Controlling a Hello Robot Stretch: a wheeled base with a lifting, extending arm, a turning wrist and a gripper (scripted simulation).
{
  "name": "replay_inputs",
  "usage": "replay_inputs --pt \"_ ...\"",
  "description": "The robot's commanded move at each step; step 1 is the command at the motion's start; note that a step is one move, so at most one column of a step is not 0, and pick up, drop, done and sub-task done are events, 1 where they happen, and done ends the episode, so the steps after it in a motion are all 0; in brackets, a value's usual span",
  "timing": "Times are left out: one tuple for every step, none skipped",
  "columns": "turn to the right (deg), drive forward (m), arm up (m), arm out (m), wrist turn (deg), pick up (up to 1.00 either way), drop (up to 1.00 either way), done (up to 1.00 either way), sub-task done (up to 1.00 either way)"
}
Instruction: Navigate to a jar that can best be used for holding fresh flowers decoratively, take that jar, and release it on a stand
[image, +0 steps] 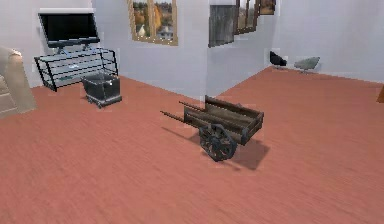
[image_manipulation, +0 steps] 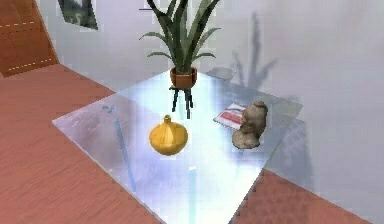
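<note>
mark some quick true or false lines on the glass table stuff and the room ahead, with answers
1. A yellow round jar stands on the glass table. True.
2. The potted plant lies tipped over on the floor. False: it stands upright on the table, raised on small dark legs.
3. A brown statue stands toward the arm side view's right of the jar. True.
4. A television sits on a low stand. True.
5. The wooden cart hangs on the wall. False: it stands on the reddish floor, apart from the stand.
</note>
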Motion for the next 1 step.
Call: replay_inputs --pt "0.0 0.0 0.5 0.0 0.0 0.0 0.0 0.0 0.0"
